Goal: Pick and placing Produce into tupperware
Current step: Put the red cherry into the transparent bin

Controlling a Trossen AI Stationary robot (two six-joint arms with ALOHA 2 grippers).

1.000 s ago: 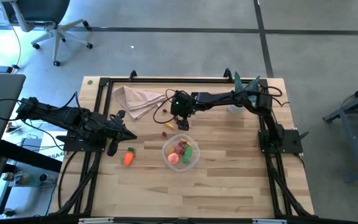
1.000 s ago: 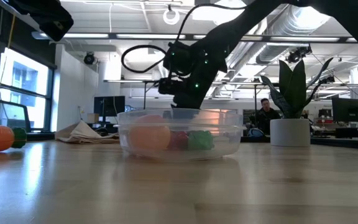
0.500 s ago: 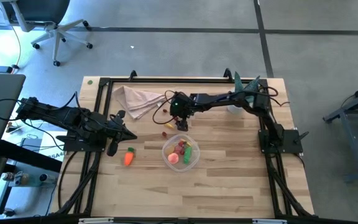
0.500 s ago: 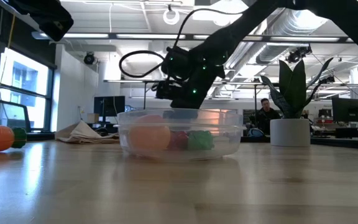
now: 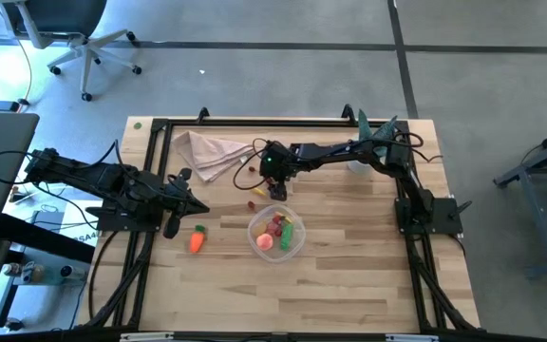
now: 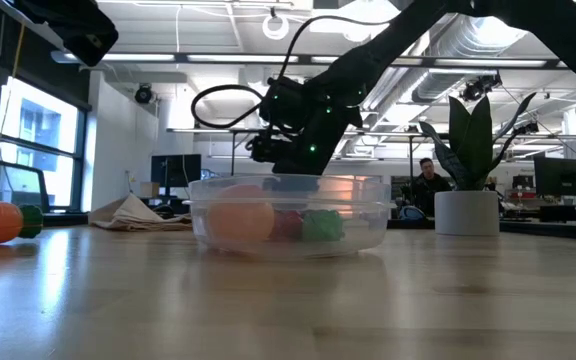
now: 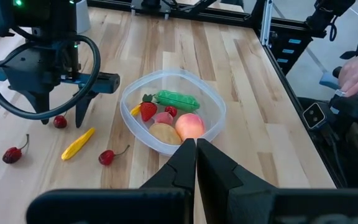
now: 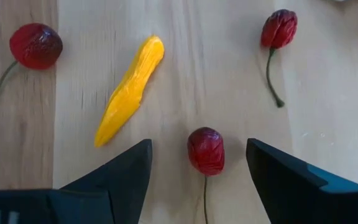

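The clear round tupperware (image 5: 254, 231) stands mid-table and holds several produce pieces, among them a green one, a strawberry and a peach (image 7: 190, 124). Just beyond its far side, three dark red cherries and a yellow piece (image 8: 129, 90) lie on the wood. My right gripper (image 8: 198, 149) points steeply down, open, with one finger on each side of the middle cherry (image 8: 206, 150) and a gap on both sides. An orange carrot (image 5: 196, 240) lies left of the tupperware. My left gripper (image 7: 196, 144) waits shut above the table's left part.
A crumpled beige napkin (image 5: 212, 152) lies at the far left. A green plant in a white pot (image 6: 466, 212) stands at the far right. The black frame rail (image 5: 254, 122) runs along the table's edges. Bare wood lies near the front edge.
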